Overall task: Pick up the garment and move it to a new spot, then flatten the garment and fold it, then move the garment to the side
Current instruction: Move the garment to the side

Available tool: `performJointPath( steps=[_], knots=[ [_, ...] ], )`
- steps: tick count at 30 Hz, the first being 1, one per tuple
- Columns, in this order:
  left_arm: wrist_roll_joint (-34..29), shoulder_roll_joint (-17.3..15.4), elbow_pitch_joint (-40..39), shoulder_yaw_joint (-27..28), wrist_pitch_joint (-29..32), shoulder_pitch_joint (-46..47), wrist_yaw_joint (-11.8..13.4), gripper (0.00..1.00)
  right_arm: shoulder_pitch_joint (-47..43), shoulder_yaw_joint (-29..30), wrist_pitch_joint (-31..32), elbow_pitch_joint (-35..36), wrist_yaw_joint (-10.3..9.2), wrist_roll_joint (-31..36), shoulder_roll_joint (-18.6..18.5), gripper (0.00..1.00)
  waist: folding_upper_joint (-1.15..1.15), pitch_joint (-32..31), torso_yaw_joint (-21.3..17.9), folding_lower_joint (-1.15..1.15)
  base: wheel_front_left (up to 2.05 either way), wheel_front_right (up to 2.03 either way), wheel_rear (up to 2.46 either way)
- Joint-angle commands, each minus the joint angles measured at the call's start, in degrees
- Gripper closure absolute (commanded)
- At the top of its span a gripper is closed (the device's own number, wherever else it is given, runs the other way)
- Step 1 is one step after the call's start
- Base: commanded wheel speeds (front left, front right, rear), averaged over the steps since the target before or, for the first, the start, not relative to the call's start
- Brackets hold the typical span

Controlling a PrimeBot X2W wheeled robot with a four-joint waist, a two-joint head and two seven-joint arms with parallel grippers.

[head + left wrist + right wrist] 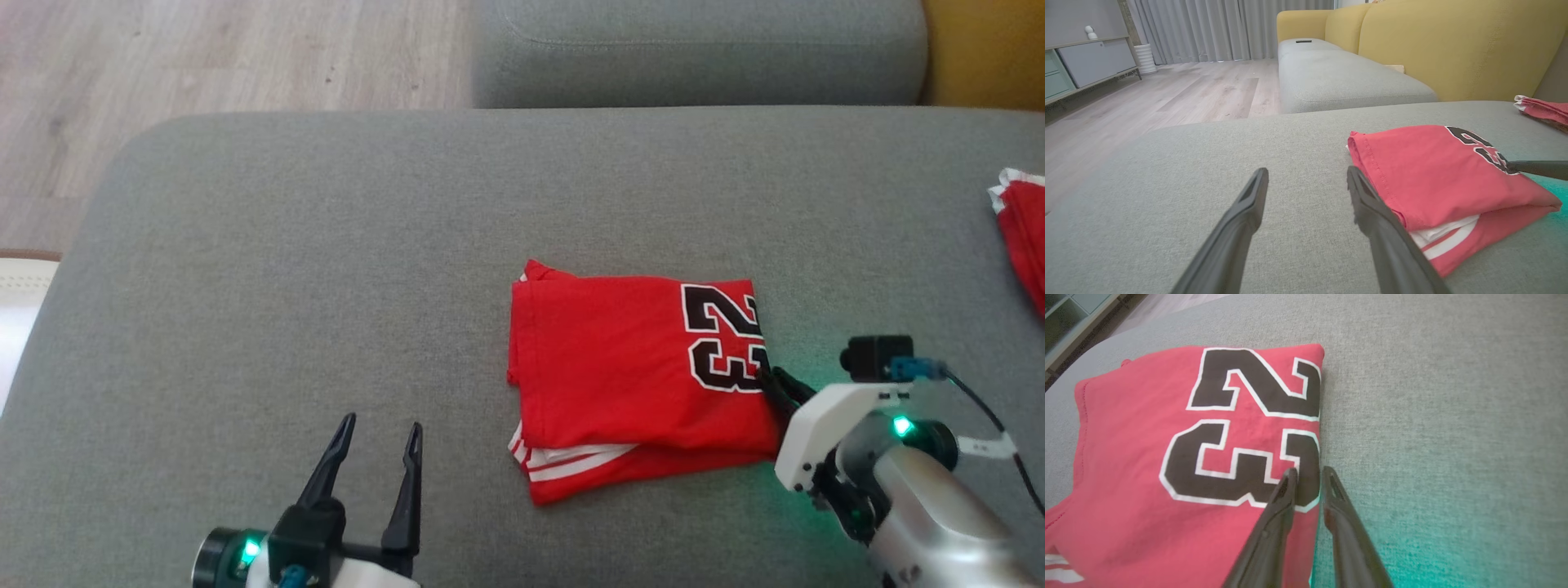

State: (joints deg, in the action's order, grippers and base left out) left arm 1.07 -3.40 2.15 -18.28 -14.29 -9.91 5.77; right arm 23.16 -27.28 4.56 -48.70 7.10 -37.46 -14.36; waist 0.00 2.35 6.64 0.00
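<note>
**Head view.** The garment point(637, 376) lies folded centre-right in the frame on the grey seat point(326, 286). It is a red rectangle with a black 23, and a white-striped hem shows at its lower edge.
- Judgement: it looks light, soft and limp. If you lift it by one point, expect the layers to slide and open.
- The left gripper point(383, 421) is at lower left with its fingers spread and nothing in them, well apart from the garment.
- The right gripper point(774, 382) is at the garment's right edge, by the number.
- Bare seat fills the left half of the frame. Its rounded corner sits at upper left, with floor point(204, 57) beyond.
- A red cloth point(1024, 237) at the right edge of the frame limits room on that side.

**Left wrist view.** The left gripper point(1307, 171) is wide open over bare seat.
- The garment point(1433, 175) is at right, with its fold edge just beside the right-hand finger. The stack is several layers thick.
- Judgement: get under the whole stack at this edge, not the top layer alone.
- One finger of the right gripper point(1535, 168) enters from the right.
- The yellow backrest point(1453, 49) closes off the upper right.

**Right wrist view.** The right gripper point(1309, 470) straddles the garment point(1126, 498) edge.
- One finger lies over the 3 and the other over the seat point(1433, 416). Only a narrow gap separates them.
- You cannot tell whether cloth is pinched.
- Bare seat fills the right of the frame.
</note>
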Motion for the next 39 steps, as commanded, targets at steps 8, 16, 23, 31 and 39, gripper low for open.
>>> performJointPath(
  steps=[8, 16, 23, 31, 39],
  knots=[
    [-0.39, 0.48, -1.59, 1.03, -0.71, 3.75, 0.72, 0.00, 6.07, -4.24, -1.74, -1.34, 0.39, -2.71, -1.55, 1.00, 0.00, 2.56, -1.31, 0.00, 0.00, 0.00, 0.00],
    [-0.16, 0.49, -1.47, 0.74, -0.71, 5.60, 0.87, 0.00, 10.42, -5.90, -6.34, -1.92, 0.39, -4.59, -4.34, 1.00, 0.00, 4.72, -3.31, 0.00, 0.00, 0.00, 0.00],
    [-0.02, 0.50, -1.78, 0.73, -0.71, 6.35, 1.00, 0.00, 15.06, -6.84, -8.81, -2.20, 0.39, -4.57, -9.30, 1.00, 0.00, 5.87, -5.79, 0.00, 0.00, 0.00, 0.00],
    [-0.48, 0.50, -2.59, 0.36, -0.71, 9.39, 0.62, 0.00, 25.40, -5.33, -9.46, -4.22, 0.39, -2.81, -16.09, 1.00, 0.00, 11.60, -8.52, 0.00, 0.00, 0.00, 0.00],
    [-1.00, 0.50, -2.50, -0.42, -0.71, 13.56, 0.16, 0.00, 34.83, -3.10, -9.56, -8.04, 0.39, 0.06, -21.06, 1.00, 0.00, 17.07, -10.72, 0.00, 0.00, 0.00, 0.00]
  ],
)
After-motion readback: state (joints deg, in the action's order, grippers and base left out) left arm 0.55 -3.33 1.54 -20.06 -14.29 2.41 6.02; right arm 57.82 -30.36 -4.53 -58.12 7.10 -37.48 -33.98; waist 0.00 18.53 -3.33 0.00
